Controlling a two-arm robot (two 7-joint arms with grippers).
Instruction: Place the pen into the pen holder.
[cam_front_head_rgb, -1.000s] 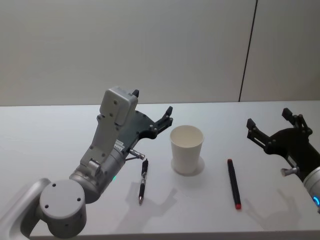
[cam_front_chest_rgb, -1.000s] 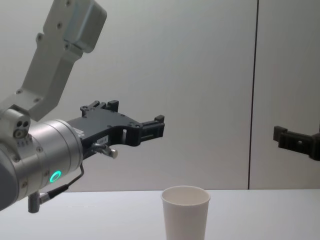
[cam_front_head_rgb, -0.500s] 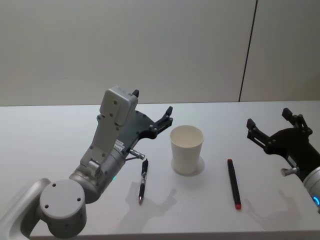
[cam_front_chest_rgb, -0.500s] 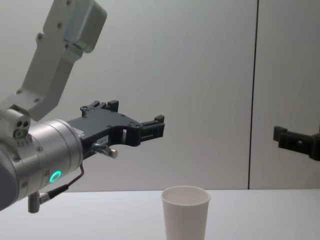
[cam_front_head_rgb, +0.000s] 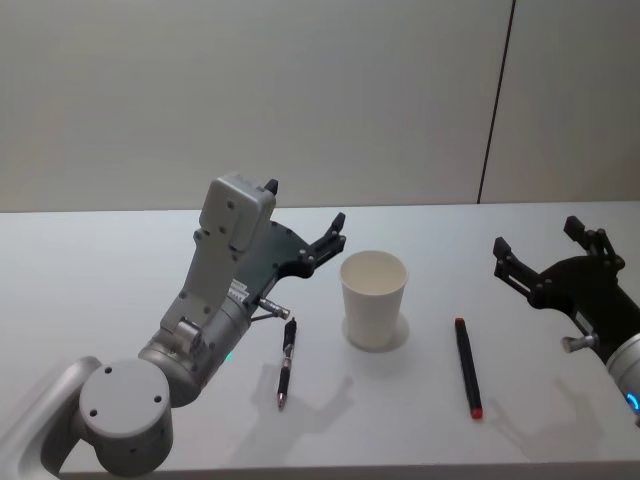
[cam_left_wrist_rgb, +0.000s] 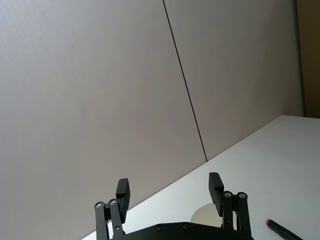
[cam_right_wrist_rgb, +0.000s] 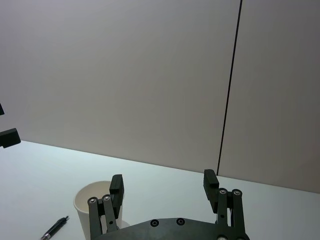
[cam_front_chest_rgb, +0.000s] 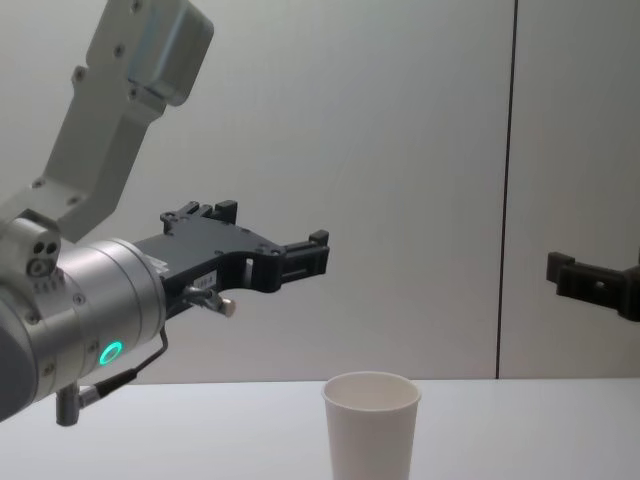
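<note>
Left gripper (cam_left_wrist_rgb: 169, 186) hovers left of the paper cup (cam_front_head_rgb: 374, 298), right gripper (cam_right_wrist_rgb: 163, 179) far right — both spread, empty. Black pen (cam_front_head_rgb: 287, 362) lies left of the cup, red-tipped pen (cam_front_head_rgb: 467, 380) right — descend square, straddle one barrel mid-length.

Near the middle of the flat white surface (cam_front_head_rgb: 100, 270), back from the near edge: upright white tapered paper cup (cam_front_head_rgb: 374, 300). Left of the cup and closer to the near edge, apart from it: slim black plastic pen (cam_front_head_rgb: 287, 362), flat, running from far to near. Right of the cup, likewise flat and running far to near: dark plastic pen with red ends (cam_front_head_rgb: 467, 380), between cup and right pincer (cam_front_head_rgb: 536, 236). Raised above the surface, left of the cup and clear of it: left pincer (cam_front_head_rgb: 306, 206). Right pincer raised toward the right edge, well apart from the cup.
</note>
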